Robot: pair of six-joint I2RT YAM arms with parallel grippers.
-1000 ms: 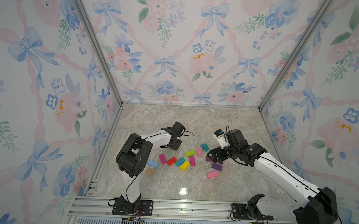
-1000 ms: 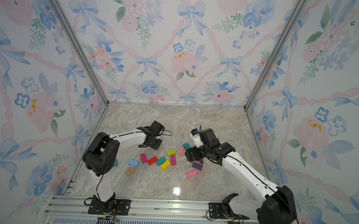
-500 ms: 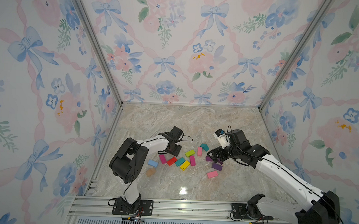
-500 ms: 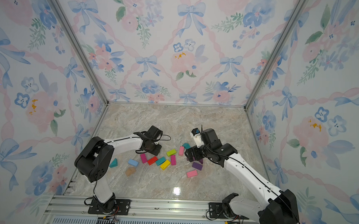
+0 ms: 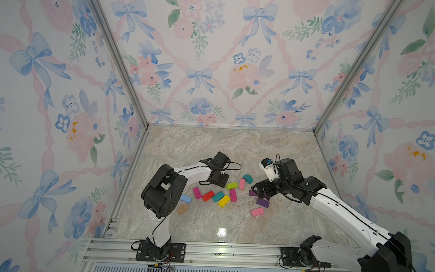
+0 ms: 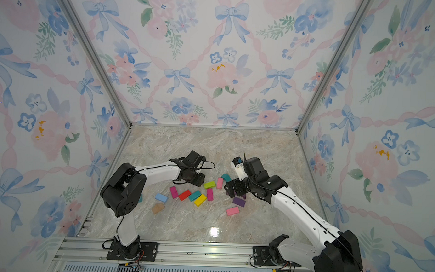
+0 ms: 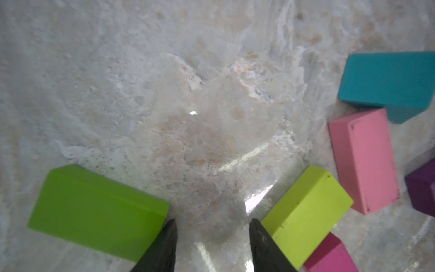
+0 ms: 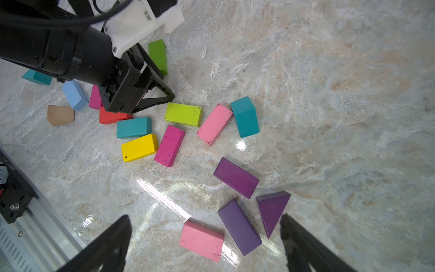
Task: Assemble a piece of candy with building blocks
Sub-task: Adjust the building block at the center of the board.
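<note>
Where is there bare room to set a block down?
Bare: the far table, from the farthest teal block to the back wall, and the near strip between the nearest pink block and the rail. Crowded: the middle, tan block to purple block.

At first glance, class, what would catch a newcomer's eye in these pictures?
Brightly coloured building blocks lie scattered on the marble table, against floral, bow-patterned walls. The left gripper stands open over bare marble between a green block and a lime block; the open right gripper hovers above purple blocks.
</note>
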